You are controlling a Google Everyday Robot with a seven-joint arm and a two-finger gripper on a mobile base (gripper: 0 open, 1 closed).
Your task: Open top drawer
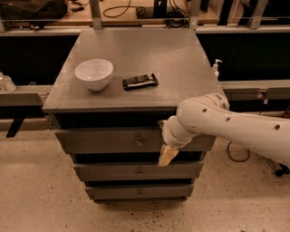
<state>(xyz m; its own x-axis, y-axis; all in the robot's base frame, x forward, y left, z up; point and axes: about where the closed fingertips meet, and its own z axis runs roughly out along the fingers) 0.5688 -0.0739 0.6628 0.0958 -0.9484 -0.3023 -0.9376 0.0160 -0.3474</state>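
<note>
- At 3 o'clock from the knob (pixel 138 142), the gripper (pixel 164 139) hung close before the top drawer (pixel 104 141), fingers (pixel 167 156) spread one above the other, pinching nothing.
- Top drawer sat under the cabinet top (pixel 158 54), front flush, apparently shut.
- Judged progress: approach only. Left to do: seizing the drawer front's edge and pulling outward.

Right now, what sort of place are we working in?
Probably a robotics lab or workshop: a matte grey three-drawer cabinet on a speckled hard floor, with metal framing and loose black cables behind it. The robot's hand sits at the wide grey top drawer, right of its small round metal knob.
</note>
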